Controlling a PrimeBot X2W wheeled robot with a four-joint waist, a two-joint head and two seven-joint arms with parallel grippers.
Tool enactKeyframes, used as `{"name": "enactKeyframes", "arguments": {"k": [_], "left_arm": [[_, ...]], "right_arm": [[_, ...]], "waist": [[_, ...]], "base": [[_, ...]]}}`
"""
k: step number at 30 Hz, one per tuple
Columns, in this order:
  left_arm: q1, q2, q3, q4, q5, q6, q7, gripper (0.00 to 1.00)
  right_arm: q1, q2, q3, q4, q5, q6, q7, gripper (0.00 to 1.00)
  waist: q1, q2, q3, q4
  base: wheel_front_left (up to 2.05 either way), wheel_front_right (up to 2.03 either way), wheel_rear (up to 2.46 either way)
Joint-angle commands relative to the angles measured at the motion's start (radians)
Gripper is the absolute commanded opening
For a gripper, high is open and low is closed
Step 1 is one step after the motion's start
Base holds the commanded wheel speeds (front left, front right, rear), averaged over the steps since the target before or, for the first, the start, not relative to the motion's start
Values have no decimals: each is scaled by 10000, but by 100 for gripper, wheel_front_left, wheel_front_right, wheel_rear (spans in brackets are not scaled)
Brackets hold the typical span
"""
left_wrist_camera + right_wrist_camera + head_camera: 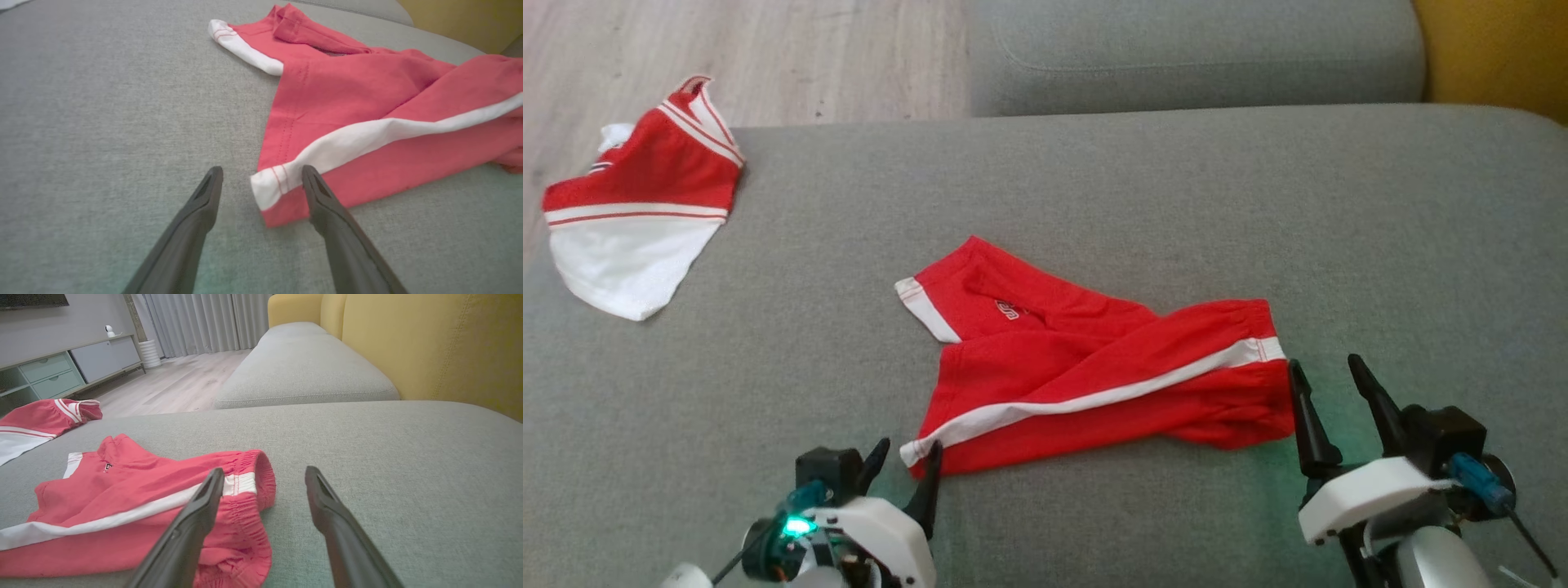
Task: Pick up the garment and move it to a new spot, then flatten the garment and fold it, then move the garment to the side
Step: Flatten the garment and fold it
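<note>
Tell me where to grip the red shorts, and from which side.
Grip the shorts at both ends: striped hem corner by the left tool, gathered waistband by the right tool. Come from the near side, where both edges lie.

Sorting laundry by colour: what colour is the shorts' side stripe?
The stripe is white, on red shorts; best in left wrist view.

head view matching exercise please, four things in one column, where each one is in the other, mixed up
1 red shorts
2 red and white top
3 left end effector
4 right end effector

a open, by the shorts' elastic waistband
b far left edge of the grey cushion
c middle of the cushion
d open, at the shorts' striped hem corner

Pairs: 1-c, 2-b, 3-d, 4-a
</note>
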Motion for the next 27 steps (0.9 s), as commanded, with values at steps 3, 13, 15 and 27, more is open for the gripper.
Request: {"name": "enactKeyframes", "arguments": {"k": [3, 13, 15, 27], "left_arm": [[-675, 11, 362, 116, -78, -180, -171, 84], [-761, -53, 224, 465, -53, -345, -591, 0], [-744, -71, 211, 380, -26, -337, -781, 0], [-581, -195, 76, -43, 34, -205, -1234, 0]], "right_arm": [[-561, -52, 160, -455, -102, -7, 12, 100], [-736, -52, -34, -521, -120, -7, 170, 100], [-910, -52, -18, -418, -111, -7, 421, 100], [-2106, -52, 307, 666, -174, -7, 3557, 100]], "waist": [[-1, 0, 105, -111], [-1, 0, 129, -38], [-1, 0, 122, 29], [-1, 0, 76, 454]], "base": [[0, 0, 0], [0, 0, 0], [0, 0, 0], [0, 0, 0]]}}
